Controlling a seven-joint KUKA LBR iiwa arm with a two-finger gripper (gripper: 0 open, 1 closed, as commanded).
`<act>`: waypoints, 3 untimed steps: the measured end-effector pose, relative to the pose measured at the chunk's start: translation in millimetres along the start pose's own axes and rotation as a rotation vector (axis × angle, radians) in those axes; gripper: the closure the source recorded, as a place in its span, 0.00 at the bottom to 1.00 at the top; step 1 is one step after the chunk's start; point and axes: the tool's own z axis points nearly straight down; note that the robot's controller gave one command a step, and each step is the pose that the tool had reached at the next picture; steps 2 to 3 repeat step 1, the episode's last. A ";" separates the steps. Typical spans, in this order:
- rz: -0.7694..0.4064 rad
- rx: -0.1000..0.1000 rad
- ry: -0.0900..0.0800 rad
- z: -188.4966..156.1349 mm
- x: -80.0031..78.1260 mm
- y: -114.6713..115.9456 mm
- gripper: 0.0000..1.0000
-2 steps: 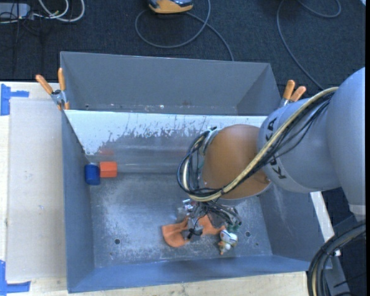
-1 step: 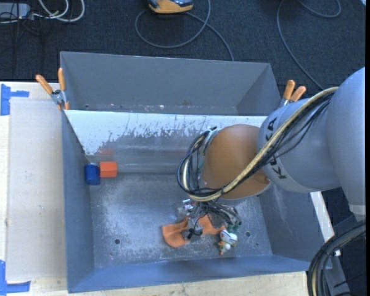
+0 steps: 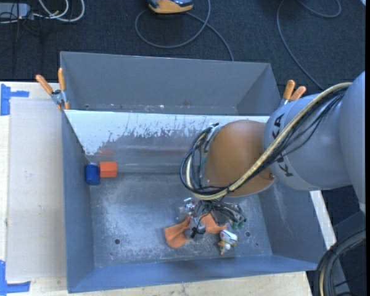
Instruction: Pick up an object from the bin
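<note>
Toward the near right of the grey metal bin (image 3: 166,85), the two-finger pincer (image 3: 198,222) of a grey robot arm (image 3: 324,147) is seen low, close to the speckled floor. The arm is extended in from the right. Its wrist is hidden under a rounded orange-brown cover (image 3: 237,156), and black and yellow cables (image 3: 194,165) are looped around that cover. Whether the pincer is apart or together cannot be told, since its tip is lost among dark metal parts and the things beneath it.

A crumpled orange piece of soft, flat material (image 3: 176,235) is spread on the floor right at the pincer's tip. It reaches out to the pincer's left and a little nearer the front wall. Its upper right edge is overlapped by the pincer, but it cannot be told whether the piece is clamped. Just to the right of the pincer, a small pale object with yellow and green marks (image 3: 227,242) is seen, too small to be identified.

Well apart from all this, at the far left of the floor below the sloped back wall, a small blue cylinder (image 3: 92,174) and a small orange block (image 3: 109,169) are placed side by side, touching.
</note>
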 end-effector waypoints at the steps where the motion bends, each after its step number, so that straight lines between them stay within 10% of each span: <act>1: -0.018 0.000 -0.001 -6.3 -0.9 -0.3 1.00; 3: -0.018 0.000 -0.001 -6.3 -0.9 -0.3 1.00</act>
